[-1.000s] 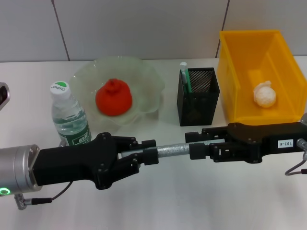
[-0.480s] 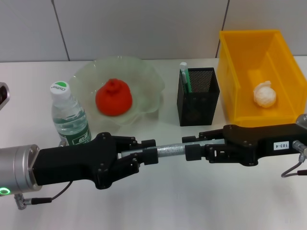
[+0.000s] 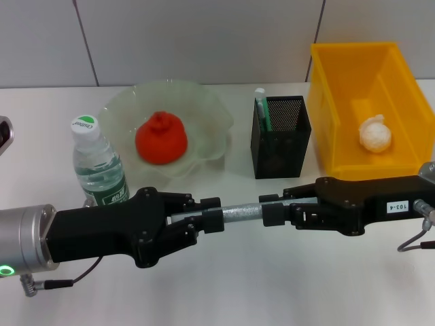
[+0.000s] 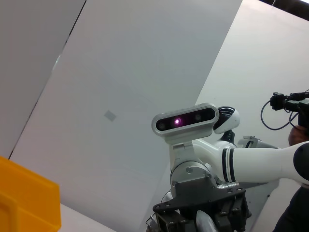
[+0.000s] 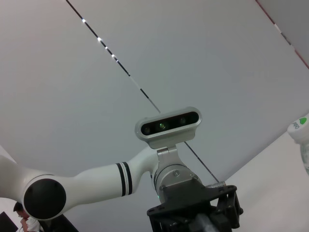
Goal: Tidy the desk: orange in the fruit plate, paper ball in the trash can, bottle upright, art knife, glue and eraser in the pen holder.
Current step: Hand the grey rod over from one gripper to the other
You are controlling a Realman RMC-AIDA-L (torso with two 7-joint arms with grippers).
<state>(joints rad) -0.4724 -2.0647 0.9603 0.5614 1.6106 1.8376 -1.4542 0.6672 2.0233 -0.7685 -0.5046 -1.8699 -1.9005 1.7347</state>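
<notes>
Head view shows left claw (image 3: 212, 217) and right claw (image 3: 272, 210) both clamped on the art knife (image 3: 241, 213) just before the pen holder (image 3: 281, 136); mistimed release risks dropping it.

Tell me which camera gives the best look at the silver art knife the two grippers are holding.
The head view: the art knife spans horizontally between the left gripper and right gripper, both clamped on its ends. The wrist views face the robot's body and walls, showing at most a blurred bit.

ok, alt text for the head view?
Both tools, left and right, grip opposite ends of a silver knife above the desk. Behind: upright bottle, orange in plate, pen holder, paper ball in yellow bin.
</notes>
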